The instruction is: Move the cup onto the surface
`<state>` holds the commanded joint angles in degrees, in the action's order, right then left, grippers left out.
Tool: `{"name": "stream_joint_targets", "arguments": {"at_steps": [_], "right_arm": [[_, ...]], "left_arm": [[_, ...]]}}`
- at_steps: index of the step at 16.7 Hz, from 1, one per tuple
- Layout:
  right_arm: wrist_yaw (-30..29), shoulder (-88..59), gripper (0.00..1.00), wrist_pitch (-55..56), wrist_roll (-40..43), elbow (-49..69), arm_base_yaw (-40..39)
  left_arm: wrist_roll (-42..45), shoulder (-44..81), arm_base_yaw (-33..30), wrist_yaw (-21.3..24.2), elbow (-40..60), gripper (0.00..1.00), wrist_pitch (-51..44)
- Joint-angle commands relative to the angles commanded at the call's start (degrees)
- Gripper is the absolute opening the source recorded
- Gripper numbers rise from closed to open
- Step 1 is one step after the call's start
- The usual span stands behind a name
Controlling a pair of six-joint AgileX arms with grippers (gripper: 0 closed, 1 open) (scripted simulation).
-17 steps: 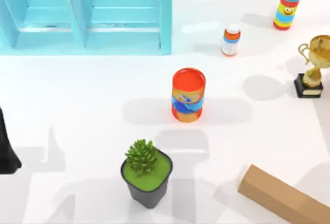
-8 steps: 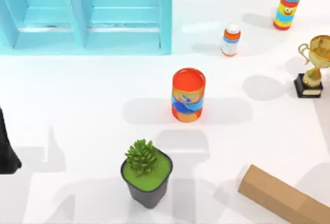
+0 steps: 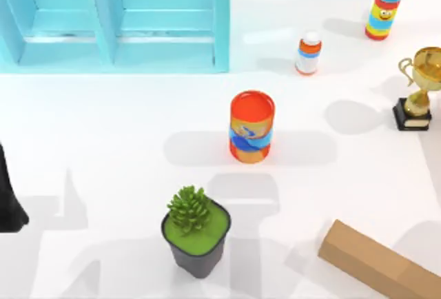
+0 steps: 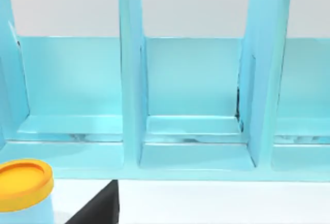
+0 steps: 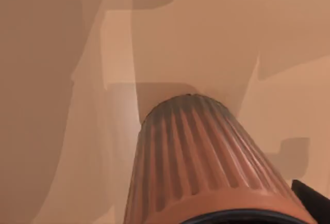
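The cup, a ribbed copper-brown tumbler, is seen close up in the right wrist view, above a tan-brown surface. Whether the right gripper is closed around it cannot be told. The left arm is parked at the table's left edge; its fingers' state cannot be told either. On the white table an orange-and-blue can stands at the centre, a potted plant nearer, a cardboard box near right, a gold trophy at the right, and a blue shelf far left.
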<state>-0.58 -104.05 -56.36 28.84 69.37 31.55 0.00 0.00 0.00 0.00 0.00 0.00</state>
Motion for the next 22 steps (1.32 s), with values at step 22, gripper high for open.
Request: {"name": "stream_joint_targets", "arguments": {"at_steps": [22], "right_arm": [[0.79, 10.14, 0.0, -19.48, -18.53, 9.64, -20.41]], "left_arm": [[0.0, 0.0, 0.0, 0.0, 0.0, 1.0, 0.0]]}}
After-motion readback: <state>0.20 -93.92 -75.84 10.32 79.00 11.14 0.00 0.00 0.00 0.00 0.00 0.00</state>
